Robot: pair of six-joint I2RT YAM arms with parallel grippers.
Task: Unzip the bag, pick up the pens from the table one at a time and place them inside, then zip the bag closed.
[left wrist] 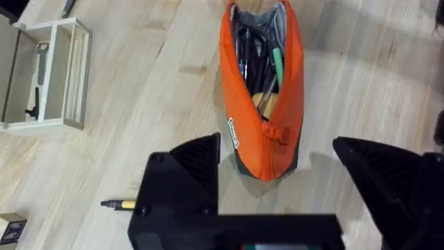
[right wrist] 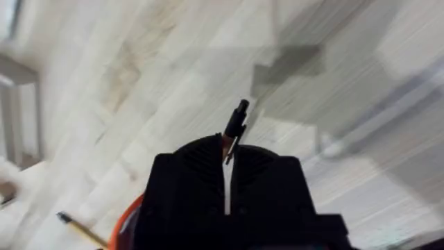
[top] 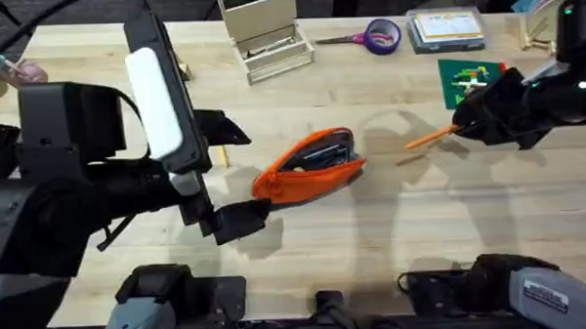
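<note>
The orange bag point(top: 311, 167) lies unzipped at the middle of the table point(top: 393, 229), with several pens showing inside it point(left wrist: 262, 83). My left gripper point(top: 237, 176) is open just left of the bag's end, its fingers point(left wrist: 198, 163) spread wider than the bag and apart from it. To the right of the bag, my right gripper point(top: 475, 121) is shut on an orange pen point(top: 431, 137), held above the table; the pen's dark tip point(right wrist: 239, 117) sticks out past the shut gripper point(right wrist: 227, 149). The pen's shadow lies on the table under it. A yellow pen point(left wrist: 118, 204) lies beside my left finger.
A white wooden organiser point(top: 264, 34) stands at the back centre, also in the left wrist view point(left wrist: 45, 73). Purple-handled scissors point(top: 372, 35), a flat box point(top: 447, 27) and a green card point(top: 471, 80) lie at the back right. Bare wood stretches in front of the bag.
</note>
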